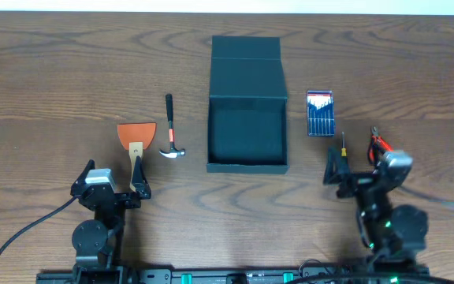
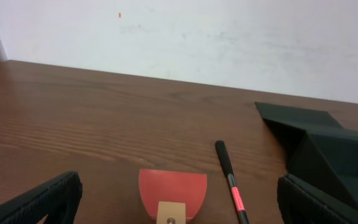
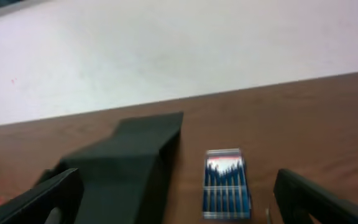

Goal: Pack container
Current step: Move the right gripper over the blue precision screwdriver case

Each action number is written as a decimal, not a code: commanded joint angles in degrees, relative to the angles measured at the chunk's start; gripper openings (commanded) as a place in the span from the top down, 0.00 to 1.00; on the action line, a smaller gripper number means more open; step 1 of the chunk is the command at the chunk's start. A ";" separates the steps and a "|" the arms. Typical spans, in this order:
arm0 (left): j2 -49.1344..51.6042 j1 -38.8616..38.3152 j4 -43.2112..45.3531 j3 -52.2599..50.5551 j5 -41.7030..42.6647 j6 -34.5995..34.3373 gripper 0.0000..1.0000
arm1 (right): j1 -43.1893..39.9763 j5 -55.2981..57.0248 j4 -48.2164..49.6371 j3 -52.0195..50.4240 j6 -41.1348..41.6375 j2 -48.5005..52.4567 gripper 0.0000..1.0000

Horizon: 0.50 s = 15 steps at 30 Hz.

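The container [image 1: 247,136] is a dark teal-green box in the middle of the table, empty, with its flap lid [image 1: 245,49] folded open at the back. My left gripper [image 1: 113,180] is open and empty at the front left, just in front of the orange-bladed scraper [image 1: 136,136]. In the left wrist view the gripper [image 2: 179,211] frames the scraper [image 2: 171,193], with the container [image 2: 328,149] at the right. My right gripper [image 1: 359,177] is open and empty at the front right. In the right wrist view the gripper [image 3: 182,205] faces the container [image 3: 123,165] and a blue tool pack [image 3: 227,183].
A small hammer [image 1: 170,130] lies between the scraper and the container; its handle shows in the left wrist view [image 2: 230,180]. The blue tool pack [image 1: 319,112] lies right of the container. A small screwdriver [image 1: 343,144] and red pliers [image 1: 379,143] lie near my right gripper.
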 commanded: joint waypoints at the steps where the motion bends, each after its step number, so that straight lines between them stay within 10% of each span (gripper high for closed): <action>1: 0.00 0.28 -2.51 -0.83 -0.50 0.72 0.01 | -0.42 0.57 -3.04 10.78 0.02 10.73 0.01; 15: 0.00 0.28 -2.51 -0.83 -0.50 0.74 0.01 | -0.35 -1.01 -56.54 81.72 -11.06 64.87 0.01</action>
